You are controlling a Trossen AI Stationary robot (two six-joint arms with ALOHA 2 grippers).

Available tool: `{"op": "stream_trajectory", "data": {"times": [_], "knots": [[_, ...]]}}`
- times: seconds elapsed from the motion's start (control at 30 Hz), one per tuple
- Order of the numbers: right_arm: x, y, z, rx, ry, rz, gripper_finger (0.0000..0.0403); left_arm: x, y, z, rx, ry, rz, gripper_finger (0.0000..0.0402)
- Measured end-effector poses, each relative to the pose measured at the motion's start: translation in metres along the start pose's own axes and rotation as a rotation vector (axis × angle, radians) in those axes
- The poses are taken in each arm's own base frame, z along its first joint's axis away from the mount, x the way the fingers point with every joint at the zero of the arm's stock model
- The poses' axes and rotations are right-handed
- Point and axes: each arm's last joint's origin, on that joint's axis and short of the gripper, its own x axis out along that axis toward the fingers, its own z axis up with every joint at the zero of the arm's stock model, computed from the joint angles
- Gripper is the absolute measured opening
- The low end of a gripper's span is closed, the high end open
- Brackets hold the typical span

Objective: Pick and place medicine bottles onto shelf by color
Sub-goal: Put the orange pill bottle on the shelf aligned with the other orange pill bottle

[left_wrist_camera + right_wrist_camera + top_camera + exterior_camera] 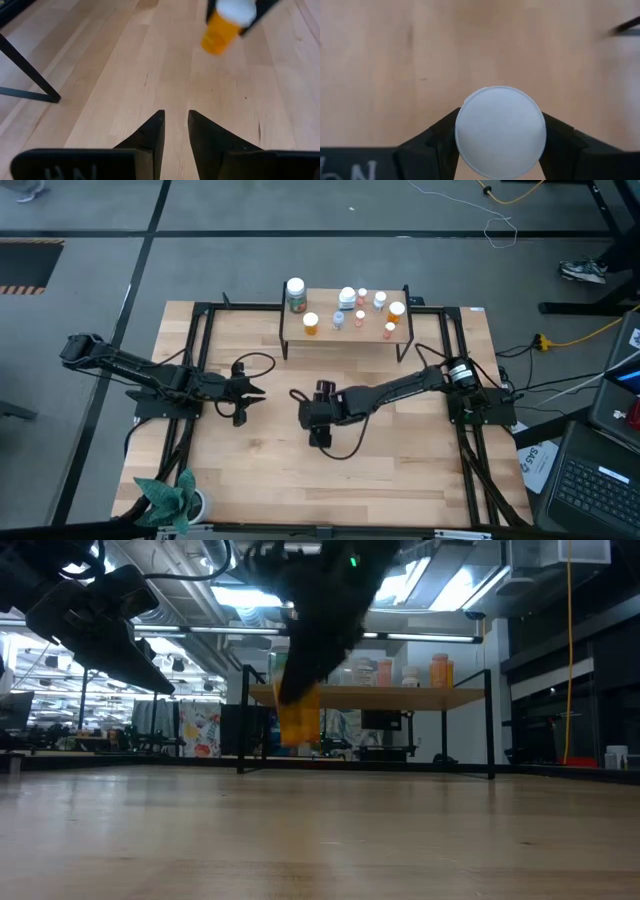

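With nine bottles on the shelf [345,332] at upper centre, the right gripper [500,132] clamps a white-capped orange bottle [219,33]; the left gripper [175,131] is slightly open, empty.

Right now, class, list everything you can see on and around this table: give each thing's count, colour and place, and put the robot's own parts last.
Light-wood shelf on black legs: one, at the table's far edge.
Bottles on the shelf: about nine, white-capped; a green one at the shelf's left end, orange ones such as, bluish-clear ones such as.
Orange bottle with white cap: one, held off the tabletop near the table's middle.
Green plant in a white pot: one, at the near left corner.
Laptop: one, dark, right of the table.
Left gripper: slightly open, empty, left of centre.
Right gripper: closed around the orange bottle's cap.
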Motion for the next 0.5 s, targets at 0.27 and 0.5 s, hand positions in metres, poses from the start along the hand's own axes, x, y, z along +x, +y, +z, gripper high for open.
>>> {"op": "stream_trajectory", "data": {"times": [0.27, 0.5], "knots": [[-0.056, -0.038, 0.035, -0.045, 0.056, -0.239, 0.0202, 0.000, 0.000, 0.000, 0.000, 0.001, 0.001, 0.0080], [-0.104, -0.082, 0.062, -0.027, 0.023, -0.354, 0.0202, 0.000, 0.000, 0.000, 0.000, 0.001, 0.001, 0.0080]]}}
